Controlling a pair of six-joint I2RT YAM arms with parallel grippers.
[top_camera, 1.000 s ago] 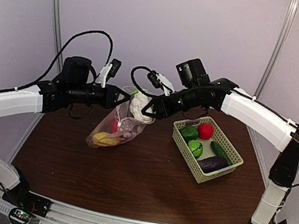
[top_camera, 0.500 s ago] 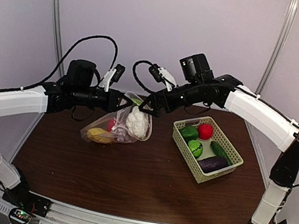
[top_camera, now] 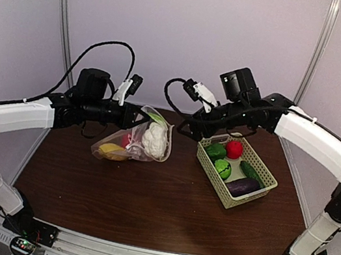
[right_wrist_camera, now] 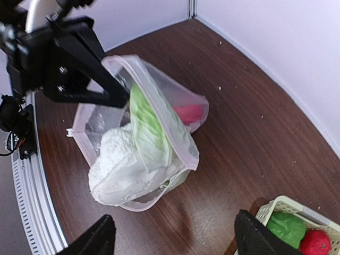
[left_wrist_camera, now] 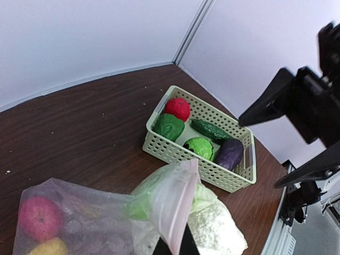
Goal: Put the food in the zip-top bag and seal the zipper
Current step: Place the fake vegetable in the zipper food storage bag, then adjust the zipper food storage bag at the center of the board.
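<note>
Bag (top_camera: 133,146) lengthwise left-right, mouth rightward

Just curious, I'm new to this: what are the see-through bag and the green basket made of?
The bag looks like thin clear plastic film: glossy, crinkled, contents showing through. The basket seems moulded hard plastic, matte pale green, with regular rows of holes.

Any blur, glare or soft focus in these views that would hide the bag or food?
Top view: even light, soft shadows, bag and basket legible. Left wrist: basket sharp, but the right claw at the right edge is blurred, and the bag rim near the lens is soft. Right wrist: its own fingers are dark blurs along the bottom; cauliflower clear, no strong glare.
</note>
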